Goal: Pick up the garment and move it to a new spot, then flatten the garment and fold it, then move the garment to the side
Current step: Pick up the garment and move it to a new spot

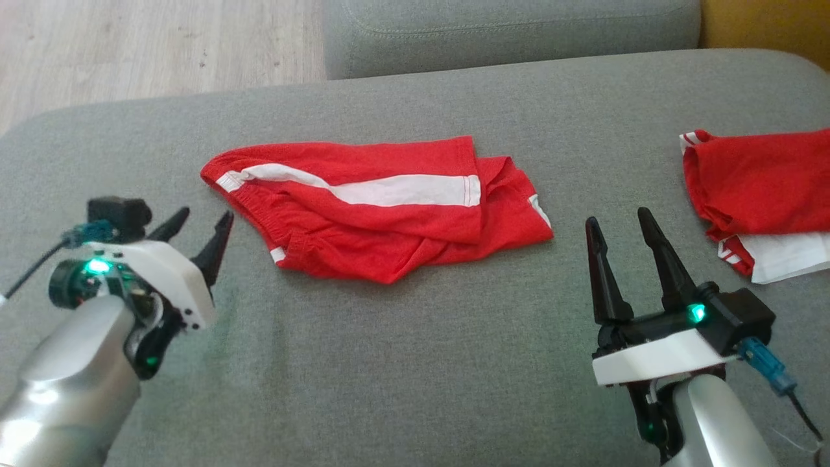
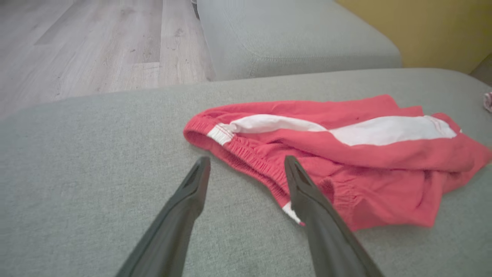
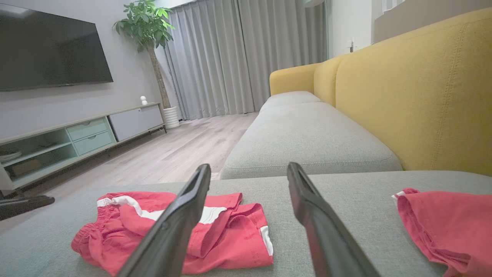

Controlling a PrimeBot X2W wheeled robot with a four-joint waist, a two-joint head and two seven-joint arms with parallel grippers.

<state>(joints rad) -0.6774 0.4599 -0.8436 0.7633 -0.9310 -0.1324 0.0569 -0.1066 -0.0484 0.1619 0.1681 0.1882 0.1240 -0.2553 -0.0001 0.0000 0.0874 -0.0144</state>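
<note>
While the red garment (image 1: pixel 389 227) lies bunched at the middle of the grey cushion (image 1: pixel 402 363), both left tool (image 1: pixel 206 214) and right tool (image 1: pixel 616 218) open and empty nearer the cushion's ends, we judge a pinch may catch one layer only, twisting it.

Head camera: steeply down on garment (image 1: pixel 376 207). Left wrist: close beside it. Right wrist: low, level, farther. All share garment.
</note>
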